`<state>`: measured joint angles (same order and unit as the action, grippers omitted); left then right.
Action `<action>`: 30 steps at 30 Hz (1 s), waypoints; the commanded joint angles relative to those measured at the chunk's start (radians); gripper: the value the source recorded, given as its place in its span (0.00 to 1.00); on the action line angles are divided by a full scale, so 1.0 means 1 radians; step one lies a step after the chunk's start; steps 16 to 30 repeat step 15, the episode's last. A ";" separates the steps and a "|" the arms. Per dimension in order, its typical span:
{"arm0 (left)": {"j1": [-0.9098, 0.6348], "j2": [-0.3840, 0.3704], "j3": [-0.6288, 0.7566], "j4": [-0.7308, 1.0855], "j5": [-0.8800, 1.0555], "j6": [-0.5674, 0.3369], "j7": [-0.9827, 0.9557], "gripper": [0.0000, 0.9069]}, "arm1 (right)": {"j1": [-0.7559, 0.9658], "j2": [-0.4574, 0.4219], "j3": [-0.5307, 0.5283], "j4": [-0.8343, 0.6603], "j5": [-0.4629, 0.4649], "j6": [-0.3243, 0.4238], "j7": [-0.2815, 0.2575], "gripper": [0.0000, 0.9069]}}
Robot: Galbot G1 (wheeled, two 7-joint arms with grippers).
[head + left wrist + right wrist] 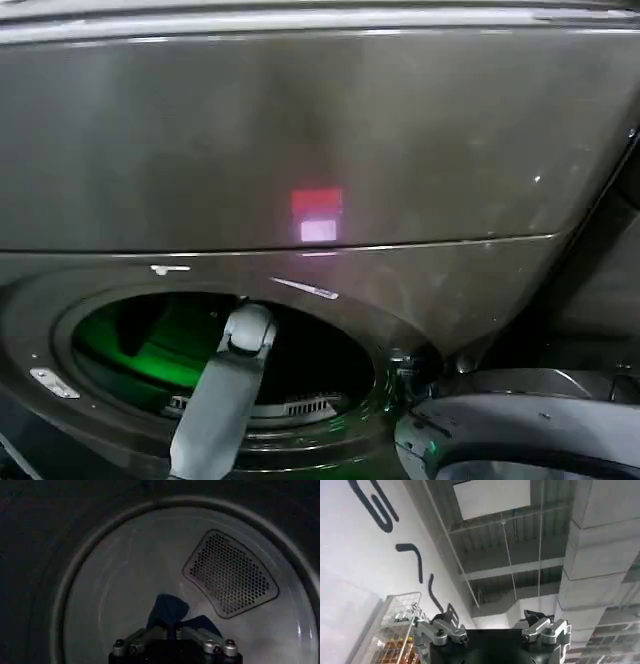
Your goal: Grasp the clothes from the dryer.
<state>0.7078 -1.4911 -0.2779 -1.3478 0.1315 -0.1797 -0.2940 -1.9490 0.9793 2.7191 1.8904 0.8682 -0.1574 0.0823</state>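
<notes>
Deep in the dryer (300,150) drum, a dark blue cloth (168,611) is being pinched by the left gripper (175,630); withdrawal through the porthole is judged outstanding. The right gripper (490,630) is being held spread, unloaded, pointing ceilingward.

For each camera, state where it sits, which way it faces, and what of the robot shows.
Head view: on the head, looking down at the dryer; left arm enters the porthole.
Left wrist view: inside the drum, facing its rear wall; left gripper pinches dark blue cloth.
Right wrist view: aimed up at the ceiling; right gripper open.
Head and left wrist views share the drum.
</notes>
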 commanded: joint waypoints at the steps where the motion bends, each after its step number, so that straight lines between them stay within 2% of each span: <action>1: 0.010 -0.010 -0.003 -0.010 0.005 0.011 -0.005 0.00 | -0.002 0.001 0.015 0.005 0.002 -0.021 -0.004 1.00; 13: -0.011 -0.011 -0.007 0.003 0.001 0.007 0.005 0.00 | -0.010 0.001 0.032 0.007 0.017 -0.050 -0.002 1.00; 30: -0.013 -0.012 -0.005 0.006 0.002 0.008 0.005 0.00 | -0.011 0.002 0.033 0.005 0.018 -0.052 -0.002 1.00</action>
